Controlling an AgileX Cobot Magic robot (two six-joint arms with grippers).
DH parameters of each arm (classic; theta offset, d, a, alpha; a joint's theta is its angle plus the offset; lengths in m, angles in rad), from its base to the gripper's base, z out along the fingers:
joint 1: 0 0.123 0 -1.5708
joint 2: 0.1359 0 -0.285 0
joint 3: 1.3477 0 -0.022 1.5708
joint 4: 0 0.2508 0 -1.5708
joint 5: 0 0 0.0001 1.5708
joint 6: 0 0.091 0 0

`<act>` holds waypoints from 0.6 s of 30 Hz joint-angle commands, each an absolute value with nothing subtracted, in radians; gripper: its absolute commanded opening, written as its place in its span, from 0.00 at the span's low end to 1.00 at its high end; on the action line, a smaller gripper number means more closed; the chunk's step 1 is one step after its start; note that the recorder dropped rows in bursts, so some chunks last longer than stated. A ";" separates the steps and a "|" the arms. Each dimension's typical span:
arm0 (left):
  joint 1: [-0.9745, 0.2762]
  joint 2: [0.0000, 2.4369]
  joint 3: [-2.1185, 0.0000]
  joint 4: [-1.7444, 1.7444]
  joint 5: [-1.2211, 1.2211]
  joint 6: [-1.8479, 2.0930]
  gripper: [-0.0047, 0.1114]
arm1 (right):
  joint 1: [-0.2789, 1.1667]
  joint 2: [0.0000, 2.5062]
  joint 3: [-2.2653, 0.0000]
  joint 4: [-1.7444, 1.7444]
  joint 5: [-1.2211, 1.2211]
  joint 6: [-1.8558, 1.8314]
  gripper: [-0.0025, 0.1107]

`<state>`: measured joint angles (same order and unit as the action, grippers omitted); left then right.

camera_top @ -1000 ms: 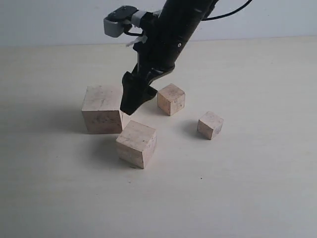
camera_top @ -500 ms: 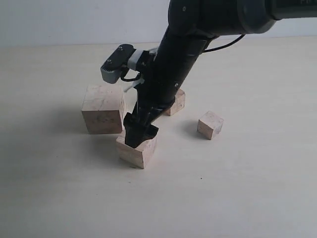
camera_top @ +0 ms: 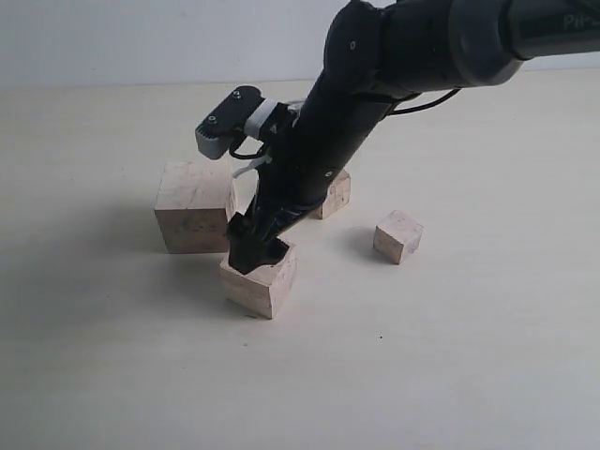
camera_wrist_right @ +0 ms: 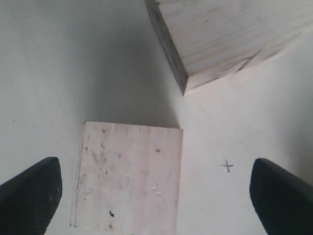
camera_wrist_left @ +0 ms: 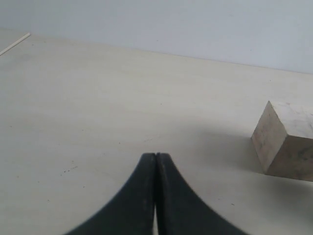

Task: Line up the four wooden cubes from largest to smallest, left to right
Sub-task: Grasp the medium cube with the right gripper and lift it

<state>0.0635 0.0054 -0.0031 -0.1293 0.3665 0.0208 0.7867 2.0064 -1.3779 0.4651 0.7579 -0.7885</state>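
step in hand: grasping the second-largest cube (camera_top: 260, 279) with the right claw (camera_top: 255, 251). i judge it is at the straddle stage, with the grip not yet made.
right claw: spread wide and holding nothing. in the right wrist view its fingers (camera_wrist_right: 30, 193) stand on either side of the cube's top face, with the wood close to one finger and well apart from the other.
left claw (camera_wrist_left: 155, 196): pinched closed on nothing, tips touching, over bare table (camera_top: 469, 356). it is not seen in the exterior view.
largest cube (camera_top: 195, 206): at the left end, flat on the table, about where the row should begin.
second-largest cube: just near and right of the largest, close to its near right corner but not touching it.
third cube (camera_top: 336, 192): farther back and to the right, mostly hidden behind the right arm.
smallest cube (camera_top: 397, 235): rightmost, well apart from the others and turned at an angle.
progress: by my reading the sizes already fall in order from left to right, but the row is ragged, staggered near and far.
next move calls for: settling the pads beside two opposite side faces, centring first, then closing squarely. after that, a small lift and a carry toward the far side, level with the largest.
risk: an off-centre close could shove the cube sideways, or twist it toward the largest cube beside it.
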 commanded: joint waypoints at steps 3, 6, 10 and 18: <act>0.057 0.000 0.000 -0.128 0.360 0.022 0.04 | 0.790 2.029 -1.372 0.494 0.764 -0.782 0.88; 0.057 0.000 0.000 -0.128 0.360 0.022 0.04 | 0.790 2.028 -1.372 0.501 0.782 -0.782 0.88; 0.057 0.000 0.000 -0.128 0.360 0.022 0.04 | 0.790 2.029 -1.372 0.508 0.793 -0.782 0.88; 0.057 0.000 0.000 -0.128 0.360 0.022 0.04 | 0.790 2.070 -1.372 0.518 0.806 -0.782 0.88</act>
